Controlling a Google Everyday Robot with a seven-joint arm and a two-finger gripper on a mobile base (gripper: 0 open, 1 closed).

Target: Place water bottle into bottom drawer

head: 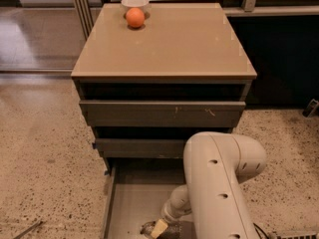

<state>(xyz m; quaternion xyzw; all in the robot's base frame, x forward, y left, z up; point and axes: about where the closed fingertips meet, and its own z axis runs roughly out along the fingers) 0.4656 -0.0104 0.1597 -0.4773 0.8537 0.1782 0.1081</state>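
we see the white arm [219, 183] reaching down into the open bottom drawer [130, 203], with its gripper [158, 229] low over the drawer floor at the lower edge of the view. the water bottle [147, 228] sits inside the drawer right against the gripper; we cannot tell whether it is gripped. on the cabinet top [169, 44], an orange ball [134, 18] touches a white bowl [135, 2]
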